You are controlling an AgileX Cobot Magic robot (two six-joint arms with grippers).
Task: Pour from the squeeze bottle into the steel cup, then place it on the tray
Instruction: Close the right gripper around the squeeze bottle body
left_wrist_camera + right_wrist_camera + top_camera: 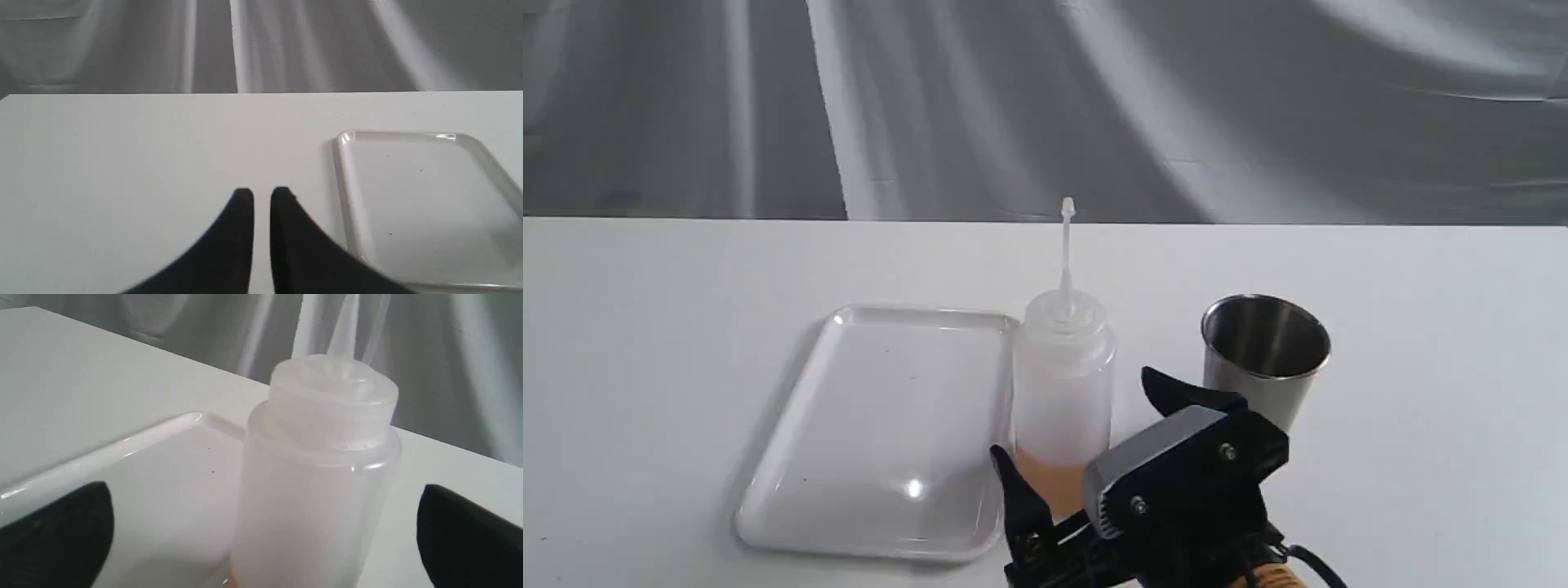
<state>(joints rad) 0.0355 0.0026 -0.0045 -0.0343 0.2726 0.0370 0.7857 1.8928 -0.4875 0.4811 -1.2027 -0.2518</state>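
Starting at the near edge of the worktop point(645, 327), we've got the right gripper point(1072, 412) spread wide and released. It has one black finger on each side of the squeeze bottle point(1062, 384), and both look clear of it in the right wrist view. The bottle stands upright on the worktop near the middle of that front edge, with a bit of amber liquid at the bottom and the nozzle pointing straight up. It's just beside the right rim of the tray point(882, 425), though we can't tell if they touch. The tray lies flat, left of the bottle. The left gripper point(262, 195) hangs over bare worktop close to the tray, its fingers pinched nearly together with only a sliver of a gap and nothing held. A little further back and right of the bottle is the steel cup point(1278, 396), upright, mouth open. Past the far edge there's a grey curtain point(1045, 106).
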